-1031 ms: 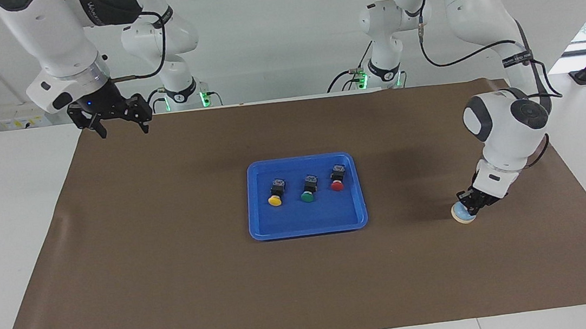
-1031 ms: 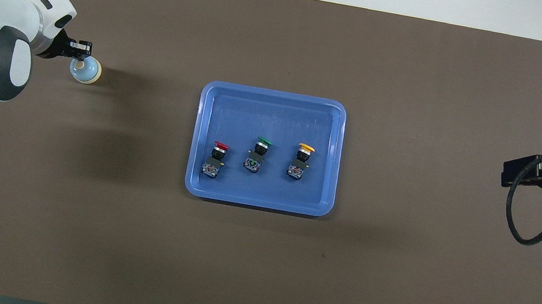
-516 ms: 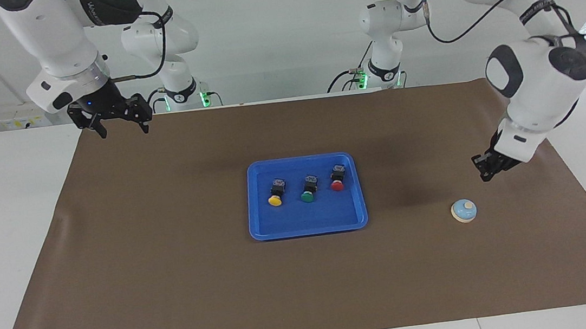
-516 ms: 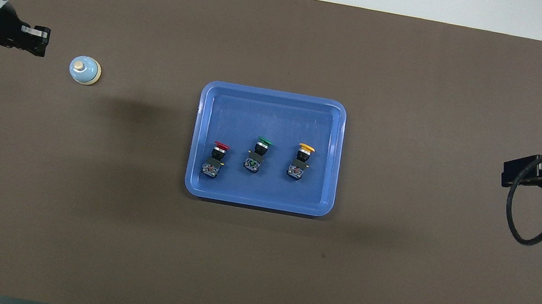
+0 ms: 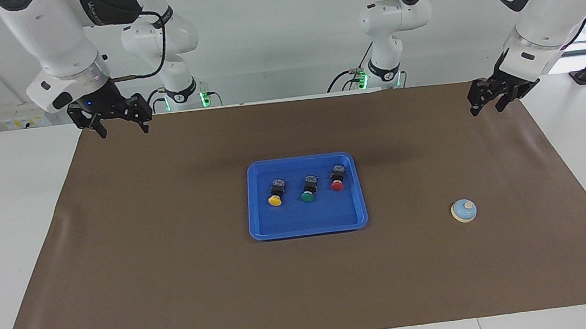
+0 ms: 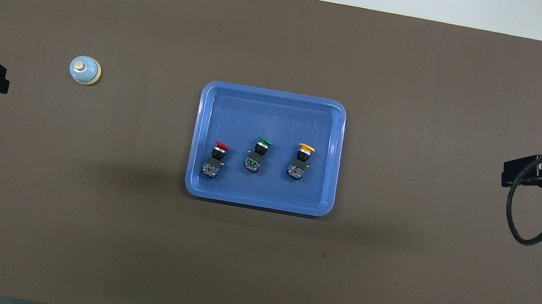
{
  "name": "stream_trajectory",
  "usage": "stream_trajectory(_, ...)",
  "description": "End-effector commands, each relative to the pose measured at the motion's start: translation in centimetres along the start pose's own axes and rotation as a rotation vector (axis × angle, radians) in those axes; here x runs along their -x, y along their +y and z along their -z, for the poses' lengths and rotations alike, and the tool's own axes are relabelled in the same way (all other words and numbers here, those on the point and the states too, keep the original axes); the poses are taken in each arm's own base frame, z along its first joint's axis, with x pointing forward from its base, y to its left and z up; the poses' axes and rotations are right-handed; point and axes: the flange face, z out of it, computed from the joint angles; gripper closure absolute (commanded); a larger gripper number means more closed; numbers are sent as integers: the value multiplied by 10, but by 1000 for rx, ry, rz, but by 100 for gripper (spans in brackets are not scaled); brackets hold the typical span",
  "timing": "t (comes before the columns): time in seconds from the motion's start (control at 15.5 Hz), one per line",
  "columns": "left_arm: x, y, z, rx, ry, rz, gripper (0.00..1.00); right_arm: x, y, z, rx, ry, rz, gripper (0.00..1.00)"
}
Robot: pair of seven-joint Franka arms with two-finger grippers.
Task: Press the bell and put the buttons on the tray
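Buttons (image 5: 306,187) sat in your tray (image 5: 308,228), bell (image 5: 464,211) stood apart; both grippers, left (image 5: 487,97) and right (image 5: 117,123), hung fingers spread, so only a stray sweep could upset them.

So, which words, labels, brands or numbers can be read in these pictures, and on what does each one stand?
Right arm's dark upper band: white lettering, too small to read.
Button bodies in the tray: small markings on the red button, green button and yellow button, unreadable.
Bell, brown mat: no text.
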Motion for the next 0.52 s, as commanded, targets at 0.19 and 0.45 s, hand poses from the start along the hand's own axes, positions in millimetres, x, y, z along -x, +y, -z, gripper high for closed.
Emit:
stream_trajectory(0.19, 10, 6, -14, 10, -16, -10, 0, 4, 4, 2, 7, 5, 13, 0)
stream_trajectory(0.45, 13, 6, -15, 10, -42, -12, 0, 4, 4, 2, 7, 5, 13, 0)
